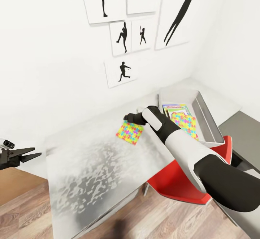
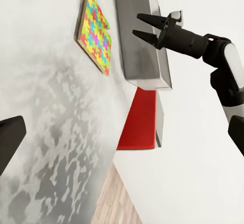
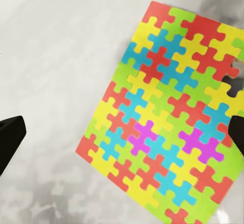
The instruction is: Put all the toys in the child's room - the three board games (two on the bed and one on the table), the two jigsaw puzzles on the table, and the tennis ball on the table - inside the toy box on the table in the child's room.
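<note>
A: Step in hand: pick-up of the loose jigsaw puzzle [image 1: 130, 132]. It lies flat on the tabletop [image 1: 90, 174], just beside the toy box [image 1: 209, 121] on the side away from the corner wall. The box already holds a printed game box [image 1: 174, 109] and a second jigsaw puzzle [image 1: 186, 124].

B: Claw states?

A: Right claw [image 2: 141, 25] hangs over the loose puzzle, jaws spread, nothing between them. Left claw [image 1: 30, 153] is parked off the tabletop's end, well apart from the toy box, parted and empty.

B: Next move?

A: Judgement: descend, get a finger under one puzzle edge, since the sheet is thin and flush to the surface. Then lift over the toy box's near wall.

B: Clearance?

A: The puzzle's edge away from the toy box has bare tabletop beside it. The red chair [image 1: 173, 184] sits under the front edge below the toy box, out of the path.
</note>
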Tool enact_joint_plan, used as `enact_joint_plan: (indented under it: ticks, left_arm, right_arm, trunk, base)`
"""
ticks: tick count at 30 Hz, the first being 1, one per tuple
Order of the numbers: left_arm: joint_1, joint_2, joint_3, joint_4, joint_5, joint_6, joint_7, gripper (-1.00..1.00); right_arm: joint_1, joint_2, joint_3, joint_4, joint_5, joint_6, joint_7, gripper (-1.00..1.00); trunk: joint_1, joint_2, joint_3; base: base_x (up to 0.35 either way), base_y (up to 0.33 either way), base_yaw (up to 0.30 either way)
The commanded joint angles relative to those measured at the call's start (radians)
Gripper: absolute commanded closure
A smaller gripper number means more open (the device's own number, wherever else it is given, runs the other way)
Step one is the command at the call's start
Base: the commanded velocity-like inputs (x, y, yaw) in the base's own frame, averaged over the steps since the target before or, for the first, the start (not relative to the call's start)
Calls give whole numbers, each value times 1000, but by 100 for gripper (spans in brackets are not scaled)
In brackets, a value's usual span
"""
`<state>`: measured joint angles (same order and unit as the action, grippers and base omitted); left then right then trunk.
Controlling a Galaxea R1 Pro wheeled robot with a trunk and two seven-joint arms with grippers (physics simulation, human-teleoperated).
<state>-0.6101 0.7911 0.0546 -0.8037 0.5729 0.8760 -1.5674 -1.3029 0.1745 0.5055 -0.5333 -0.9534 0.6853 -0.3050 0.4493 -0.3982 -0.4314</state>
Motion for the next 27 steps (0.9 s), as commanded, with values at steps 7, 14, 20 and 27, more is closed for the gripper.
enact_joint_plan:
  ticks: [7,14,20,27]
  left_arm:
    - [0,-1,-1,0,1,11,-3,-100]
    - [0,-4,-1,0,1,11,-3,-100]
    - [0,-5,-1,0,1,11,-3,-100]
    - [0,-6,-1,0,1,11,-3,-100]
  right_arm:
    - [-1,0,5,-1,-8,-37,-9,-100]
    - [0,0,8,1,-6,-83,-10,-100]
    - [1,0,11,8,-7,-99,-11,-100]
    - [1,0,11,30,13,-147,-12,-100]
  trunk:
    - [1,-2,-2]
    - [1,-2,-2]
    - [1,-2,-2]
    - [1,-2,-2]
  base:
    - [25,9,0]
    - [2,1,0]
    - [0,0,0]
    - [0,0,0]
